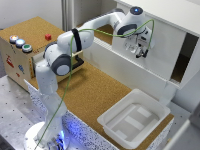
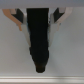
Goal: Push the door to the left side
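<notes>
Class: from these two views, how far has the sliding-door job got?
Done: the hand is up at the door. In hand: it sits at the panel's face; contact is unclear. Left: a dark opening shows at the exterior view's right; how far the door must still travel is unclear.

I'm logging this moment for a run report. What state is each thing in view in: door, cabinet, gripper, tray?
door: covering the cabinet front's middle; gripper against it.
white cabinet: dark opening showing at the exterior view's right end.
gripper: at the door face; open.
white plastic tray: upright on the cork surface, nothing in it.
</notes>
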